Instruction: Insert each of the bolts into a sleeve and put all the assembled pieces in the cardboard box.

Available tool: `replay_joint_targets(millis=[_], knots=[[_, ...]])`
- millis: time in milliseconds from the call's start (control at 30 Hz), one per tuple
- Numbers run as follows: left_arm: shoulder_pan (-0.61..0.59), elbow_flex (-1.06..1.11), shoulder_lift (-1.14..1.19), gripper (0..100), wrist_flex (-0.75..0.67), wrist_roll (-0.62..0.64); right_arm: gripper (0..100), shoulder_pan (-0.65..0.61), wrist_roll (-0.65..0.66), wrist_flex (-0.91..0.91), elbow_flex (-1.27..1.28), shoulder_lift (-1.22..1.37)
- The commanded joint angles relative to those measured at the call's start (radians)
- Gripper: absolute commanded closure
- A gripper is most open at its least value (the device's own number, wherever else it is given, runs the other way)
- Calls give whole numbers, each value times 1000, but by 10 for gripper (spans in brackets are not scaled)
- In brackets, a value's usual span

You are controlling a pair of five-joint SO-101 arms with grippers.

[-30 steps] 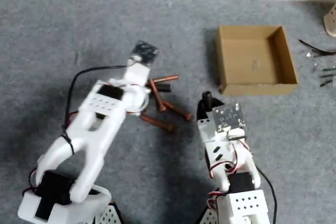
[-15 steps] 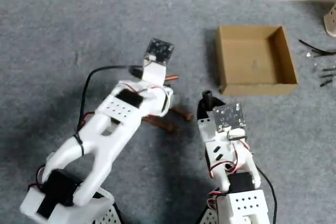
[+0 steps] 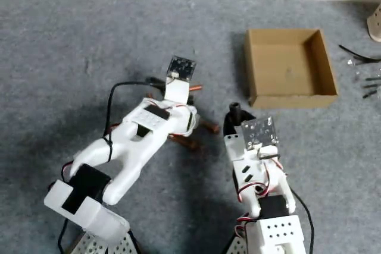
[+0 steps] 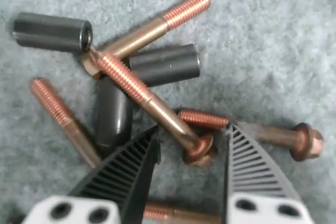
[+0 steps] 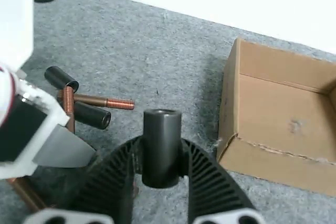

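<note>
High view: our left arm hung over the bolt pile, with the cardboard box just beyond the right gripper.

Left wrist view: the left gripper was spread wide, straddling one copper bolt. Its head sat right between the fingers, and its shank ran diagonally away across a loose sleeve.

Right wrist view: the right gripper was clamped on an upright dark sleeve, bore open on top. We figured the left one was nearer to that bolt.
</note>
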Motion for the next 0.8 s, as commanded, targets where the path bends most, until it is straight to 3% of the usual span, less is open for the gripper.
replay_joint_targets(millis=[0, 233, 433, 767], knots=[[-21, -39, -2, 808, -28, 31, 995, 10, -9, -36, 81, -22], [-39, -39, 2, 808, -29, 35, 995, 8, -9, -36, 82, -22], [-74, -42, 5, 808, -31, 149, 995, 8, -8, -36, 82, -22], [-68, -54, 7, 808, -29, 150, 995, 8, -8, -36, 84, -22]])
